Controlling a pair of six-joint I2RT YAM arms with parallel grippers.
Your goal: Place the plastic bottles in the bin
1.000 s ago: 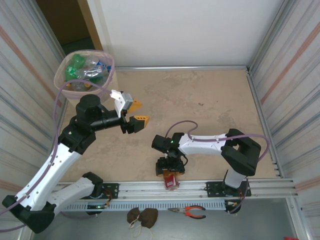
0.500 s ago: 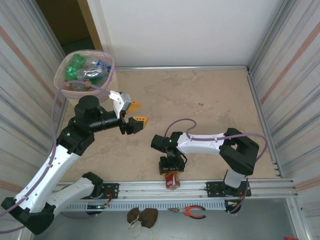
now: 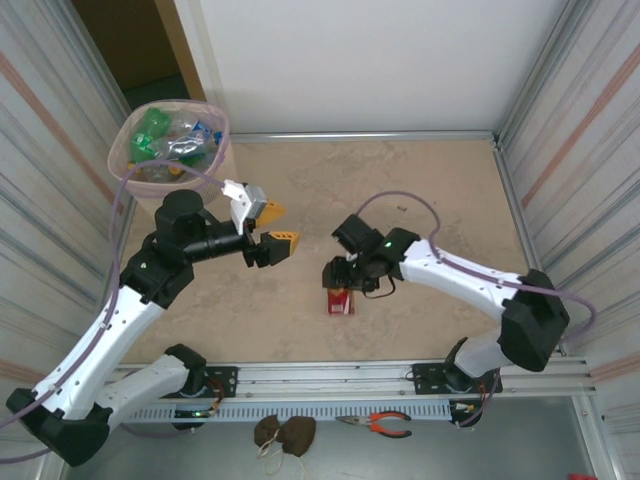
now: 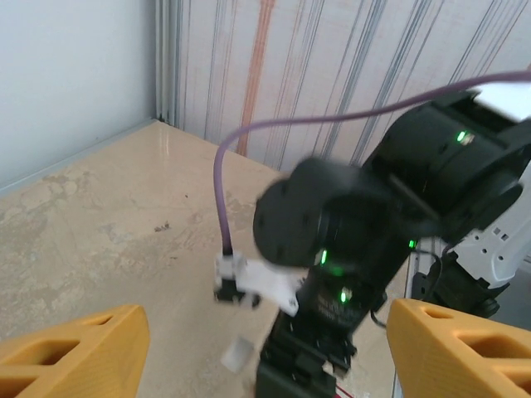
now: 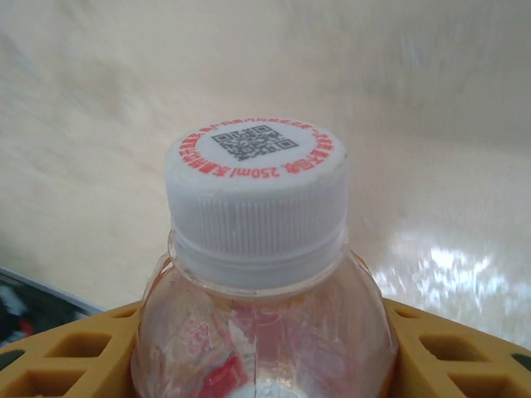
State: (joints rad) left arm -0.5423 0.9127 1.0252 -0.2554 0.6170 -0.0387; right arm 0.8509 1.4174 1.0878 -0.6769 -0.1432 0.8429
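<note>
My right gripper [image 3: 343,287] is shut on a clear plastic bottle [image 3: 339,301] with a red label, held over the near middle of the table. In the right wrist view the bottle [image 5: 259,332] stands between the yellow fingers [image 5: 50,365], its white cap [image 5: 255,192] pointing toward the camera. My left gripper [image 3: 275,226] hovers open to the left of it, nothing between its yellow fingers [image 4: 75,352]. The pale pink bin [image 3: 218,120] stands at the far left corner and holds several bottles [image 3: 175,138], green and clear.
Striped curtains close in both sides of the beige table [image 3: 400,180]. A metal rail [image 3: 300,376] runs along the near edge. Below it lie pliers [image 3: 376,424] and a brown lump [image 3: 284,432]. The right arm's wrist [image 4: 348,240] sits between my left fingers' line of sight.
The right gripper closed on the red-labelled bottle by the near rail and carried it up and away from the rail toward the table's middle. The left arm barely moved.
</note>
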